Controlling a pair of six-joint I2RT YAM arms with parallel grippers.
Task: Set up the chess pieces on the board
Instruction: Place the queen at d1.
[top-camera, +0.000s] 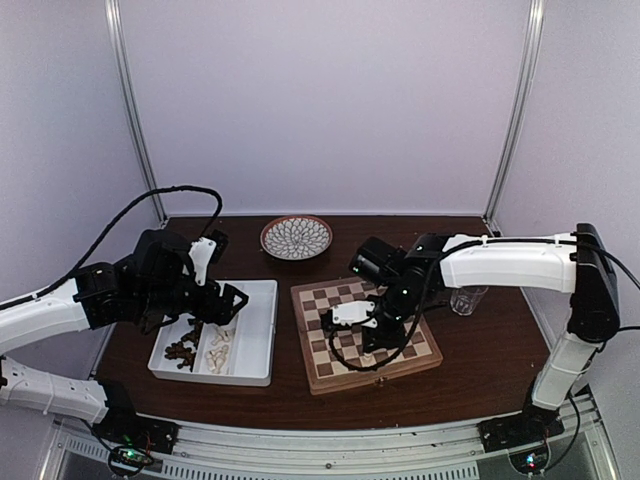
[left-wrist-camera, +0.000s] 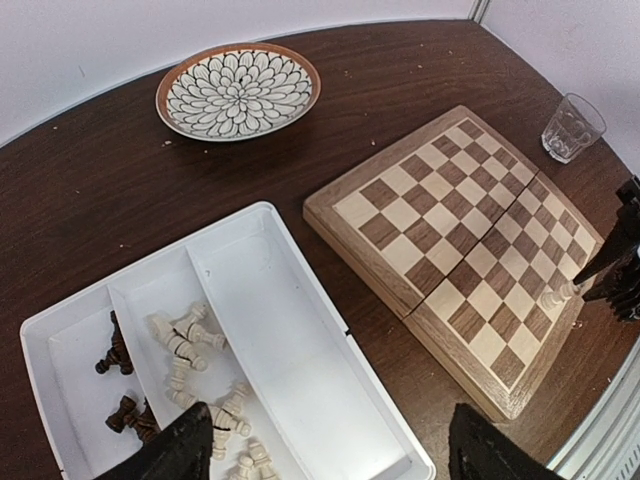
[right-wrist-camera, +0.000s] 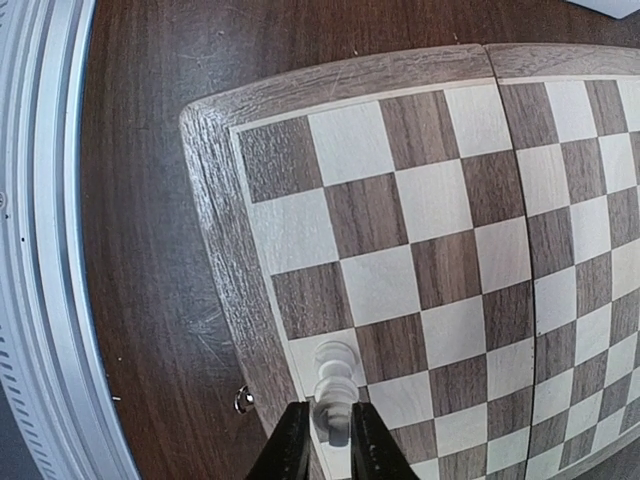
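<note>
right gripper (right-wrist-camera: 328, 452) narrowly parted around upright cream chess piece (right-wrist-camera: 334, 385), grip unclear, on board (right-wrist-camera: 215, 250) edge square, open squares toward 1 o'clock, left gripper (left-wrist-camera: 330, 435) wide open, empty, above white tray (left-wrist-camera: 290, 330)

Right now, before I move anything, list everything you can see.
board: one, tan and brown checks, right of the tray
tray: one, white, table's left
cream pieces: a heap, tray's middle section
dark pieces: a few, tray's end section
lone cream piece: one, upright, board's edge square
plate: one, patterned, back
glass: one, clear, right of board
table: one, dark brown
left pincer: open, above tray
right pincer: flanks lone cream piece; grip unclear
</note>
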